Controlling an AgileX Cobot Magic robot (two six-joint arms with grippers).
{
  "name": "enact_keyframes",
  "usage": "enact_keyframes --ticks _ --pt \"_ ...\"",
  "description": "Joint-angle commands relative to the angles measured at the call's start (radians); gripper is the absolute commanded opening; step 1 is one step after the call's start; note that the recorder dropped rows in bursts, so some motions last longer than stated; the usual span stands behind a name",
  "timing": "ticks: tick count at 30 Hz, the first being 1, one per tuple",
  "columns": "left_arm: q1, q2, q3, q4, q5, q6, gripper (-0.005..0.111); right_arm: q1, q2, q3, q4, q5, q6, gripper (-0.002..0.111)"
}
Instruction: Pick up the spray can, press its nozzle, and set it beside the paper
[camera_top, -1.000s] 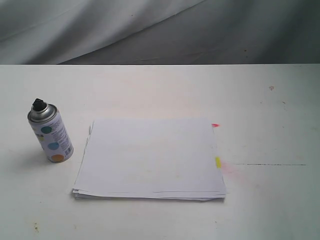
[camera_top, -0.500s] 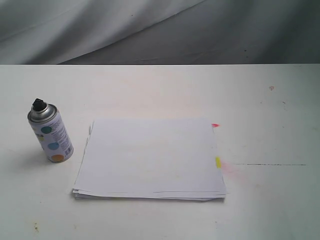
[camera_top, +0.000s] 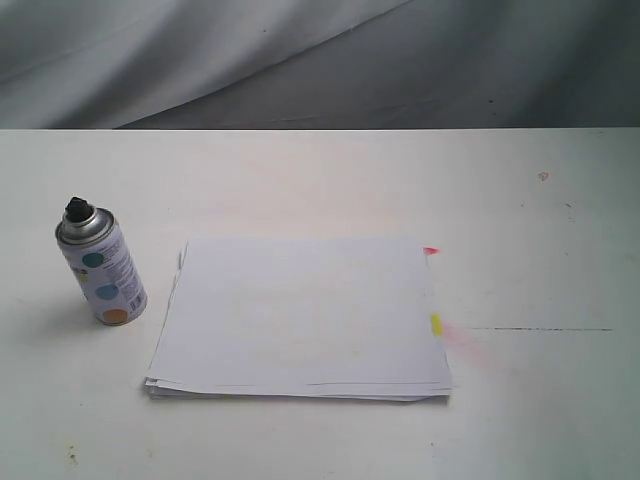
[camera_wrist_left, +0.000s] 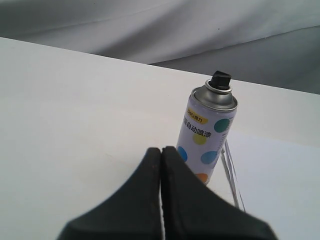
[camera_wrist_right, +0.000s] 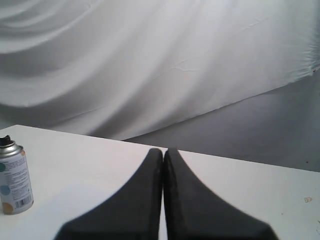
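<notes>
The spray can (camera_top: 101, 268) stands upright on the white table, left of the paper (camera_top: 300, 315), its black nozzle (camera_top: 76, 209) on top. No arm shows in the exterior view. In the left wrist view the can (camera_wrist_left: 206, 132) with its nozzle (camera_wrist_left: 220, 80) stands just beyond my left gripper (camera_wrist_left: 161, 151), which is shut on nothing; the edge of the paper (camera_wrist_left: 231, 165) lies behind the can. In the right wrist view my right gripper (camera_wrist_right: 163, 152) is shut and empty, with the can (camera_wrist_right: 14, 177) far off to one side.
The white table (camera_top: 520, 220) carries a faint pink smear (camera_top: 462, 342) and a thin dark line (camera_top: 540, 329) right of the paper. Pink (camera_top: 431, 250) and yellow (camera_top: 436, 323) tabs stick out of the paper's right edge. A grey cloth backdrop (camera_top: 300, 60) hangs behind.
</notes>
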Motion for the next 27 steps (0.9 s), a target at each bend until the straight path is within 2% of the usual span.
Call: enact_keyframes --ticks 1,4,7,10,11,14,16,18,27 --pt "-0.005 -0.002 0.005 -0.004 -0.001 0.005 0.000 0.036 -0.004 0.009 0.030 -0.085 -0.004 0.000" --pt "-0.005 -0.002 0.005 -0.004 -0.001 0.005 0.000 0.073 -0.004 0.009 0.071 -0.169 0.002 0.000" --pt "-0.005 -0.002 0.005 -0.004 -0.001 0.005 0.000 0.094 -0.004 0.009 0.013 -0.221 0.066 0.000" --pt "-0.005 -0.002 0.005 -0.004 -0.001 0.005 0.000 0.092 -0.004 0.009 -0.331 -0.215 0.398 0.000" --pt "-0.005 -0.002 0.005 -0.004 -0.001 0.005 0.000 0.087 -0.004 0.011 -0.544 -0.209 0.621 0.000" --pt "-0.005 -0.002 0.005 -0.004 -0.001 0.005 0.000 0.068 -0.004 0.051 -0.972 -0.221 1.055 0.000" --pt "-0.005 -0.002 0.005 -0.004 -0.001 0.005 0.000 0.057 -0.004 0.106 -1.120 -0.253 1.191 0.000" --pt "-0.005 -0.002 0.005 -0.004 -0.001 0.005 0.000 0.053 -0.004 0.134 -1.137 -0.296 1.203 0.000" --pt "-0.005 -0.002 0.005 -0.004 -0.001 0.005 0.000 0.052 -0.004 0.134 -1.191 -0.200 1.179 0.000"
